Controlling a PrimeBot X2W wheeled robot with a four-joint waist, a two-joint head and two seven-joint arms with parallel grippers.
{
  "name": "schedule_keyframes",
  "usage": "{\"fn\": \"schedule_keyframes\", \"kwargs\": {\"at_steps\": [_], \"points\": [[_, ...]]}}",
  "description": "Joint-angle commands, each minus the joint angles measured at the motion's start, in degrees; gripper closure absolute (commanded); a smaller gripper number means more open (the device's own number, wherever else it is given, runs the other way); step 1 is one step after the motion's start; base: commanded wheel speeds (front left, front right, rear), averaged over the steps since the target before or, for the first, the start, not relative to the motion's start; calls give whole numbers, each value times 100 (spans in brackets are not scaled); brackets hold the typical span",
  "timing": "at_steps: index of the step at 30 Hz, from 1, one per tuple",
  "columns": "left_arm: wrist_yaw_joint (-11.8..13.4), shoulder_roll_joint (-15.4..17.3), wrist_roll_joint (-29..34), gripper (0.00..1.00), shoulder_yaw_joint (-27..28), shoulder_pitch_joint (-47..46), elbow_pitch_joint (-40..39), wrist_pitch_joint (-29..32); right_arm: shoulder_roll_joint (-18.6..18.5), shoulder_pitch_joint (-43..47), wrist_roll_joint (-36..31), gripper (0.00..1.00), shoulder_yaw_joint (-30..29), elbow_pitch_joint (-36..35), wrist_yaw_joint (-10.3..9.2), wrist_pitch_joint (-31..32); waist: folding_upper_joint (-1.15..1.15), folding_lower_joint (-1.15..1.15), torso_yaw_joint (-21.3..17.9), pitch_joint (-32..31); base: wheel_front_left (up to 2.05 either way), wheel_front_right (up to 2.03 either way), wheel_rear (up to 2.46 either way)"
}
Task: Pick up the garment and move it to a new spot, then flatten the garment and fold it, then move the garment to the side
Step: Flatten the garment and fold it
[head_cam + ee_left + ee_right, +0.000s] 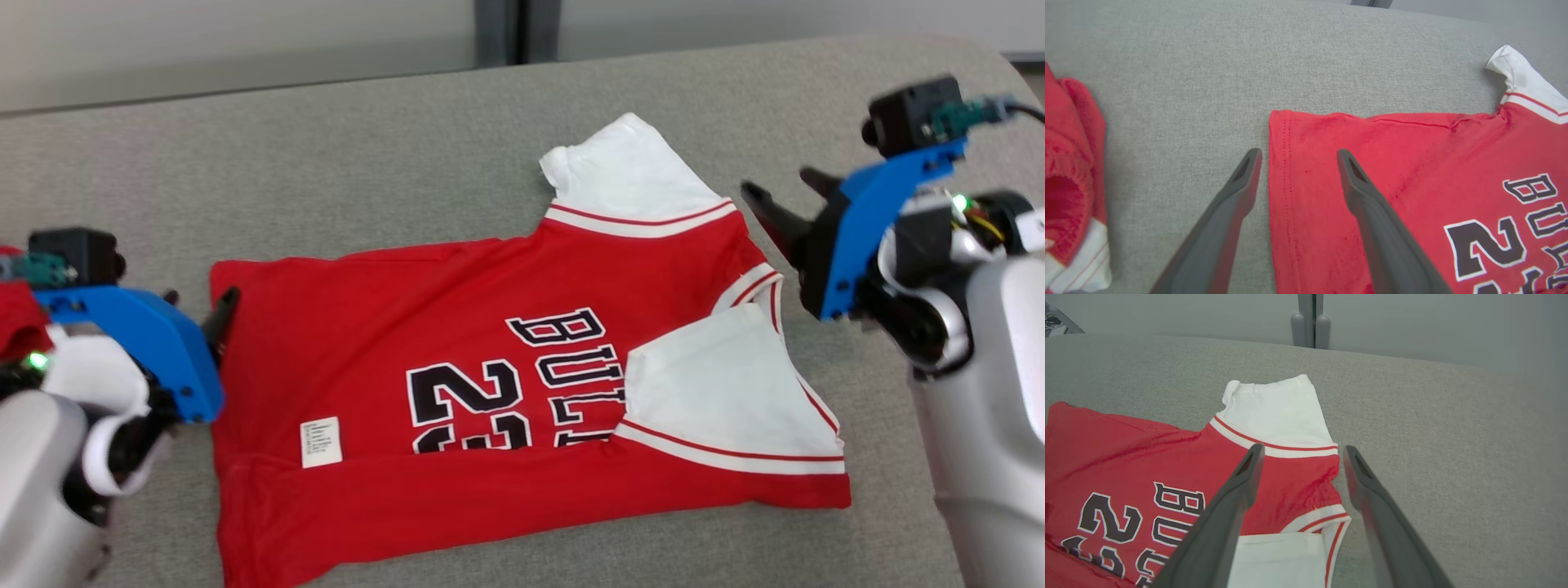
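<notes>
Cloth of grey weave covers the wide work surface point(408, 163) before the two-armed robot. Near its middle lies the red jersey with white sleeves and black block lettering point(367, 351), hem toward the robot's left and collar toward its right.

The garment appears flattened and partly folded. Its near long edge is turned up over the front in a red band. The near white sleeve point(718, 384) is laid inward across the chest and hides the end of the lettering. The far white sleeve point(629, 167) sticks out flat beyond the far edge, so that side looks unfolded. By this reading the pick-up and spreading are done, while the far-side fold, any further folding and the move to the side remain.

At the hem, the left gripper point(1298, 159) has its jaws apart. One dark finger is over bare grey cloth and the other over red fabric, with nothing clamped between them. Off the collar end, the right gripper point(1303, 453) also has its jaws wide and empty, and they frame the shoulder below the far sleeve.

A second bunched red garment with white trim point(1069, 183) sits well apart at the robot's left. A small white care label point(321, 442) shows just beyond the edge of the turned-up band.
</notes>
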Motion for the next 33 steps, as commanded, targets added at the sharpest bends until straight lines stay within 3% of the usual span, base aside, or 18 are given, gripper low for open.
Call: {"fn": "schedule_keyframes", "kwargs": {"at_steps": [1,7,13,22,33], "points": [[-57,166,111,0,-18,-190,79,94,-47,-259,21,0,130,190,4,-75,0,-1,-57,62,0,0,0],[-455,463,222,0,-206,-856,294,615,-107,-1331,-22,0,950,1150,4,-608,0,-1,-281,463,0,0,0],[-574,451,82,0,-139,-1092,320,745,-33,-1871,147,0,1386,1672,4,-1123,0,-1,-388,904,0,0,0],[-478,623,102,0,-240,-732,181,902,-231,-2167,379,0,1637,1762,3,-1590,0,-1,-418,1405,0,0,0],[-186,921,148,0,21,-551,-231,683,-366,-2230,450,0,1627,1961,4,-1757,0,-1,-308,1423,0,0,0]]}}
